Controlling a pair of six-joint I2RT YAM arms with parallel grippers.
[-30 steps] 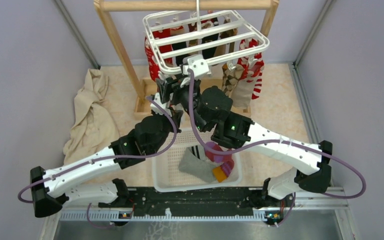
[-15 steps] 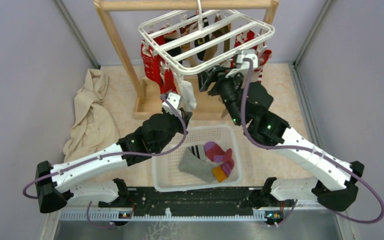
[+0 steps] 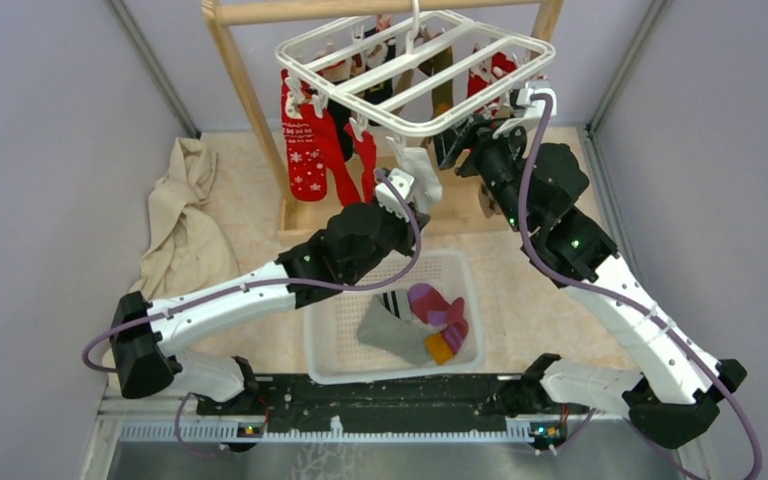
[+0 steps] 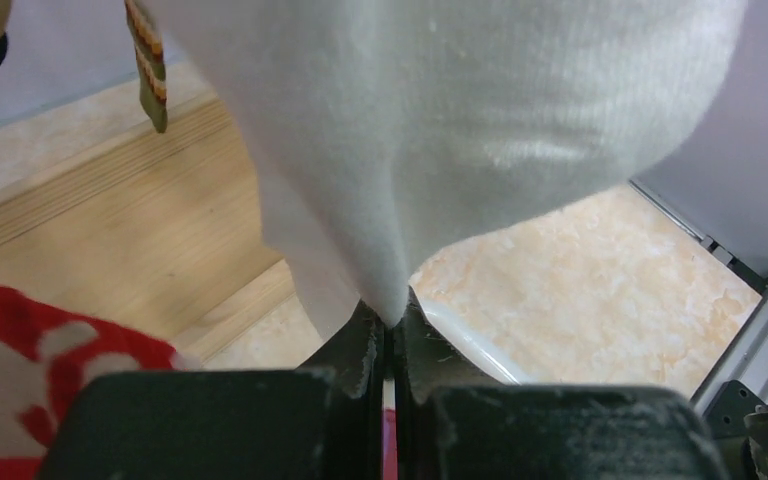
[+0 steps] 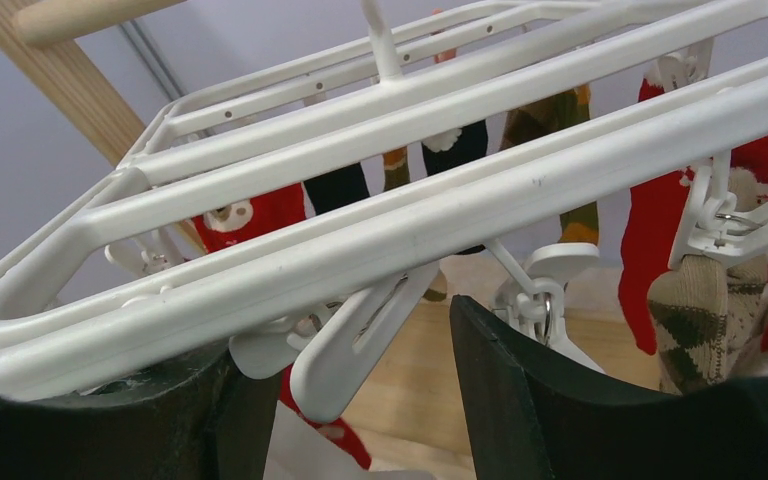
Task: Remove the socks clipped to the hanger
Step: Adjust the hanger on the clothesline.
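The white slatted hanger (image 3: 415,70) hangs from the wooden frame with socks (image 3: 310,150) clipped under it. A red patterned pair is at the left, and more red and dark ones at the back. My left gripper (image 3: 407,190) is shut on the lower edge of a white sock (image 4: 440,120) that still hangs from the hanger's near side. In the left wrist view the fabric is pinched between the jaws. My right gripper (image 5: 360,375) is open just under the hanger's right edge. A white clip (image 5: 360,340) stands between its fingers (image 5: 530,390), with a gap on the right side.
A white mesh basket (image 3: 330,340) between the arms holds a grey, a magenta and a striped sock. A beige cloth (image 3: 180,230) lies at the left wall. The wooden frame post (image 3: 250,110) and its base stand behind. An argyle sock (image 5: 695,320) hangs to the right of the right gripper.
The left arm has reached to the right with the white sock in its grip. The right arm swung from the middle to the hanger's right edge. The hanger has turned and swung.
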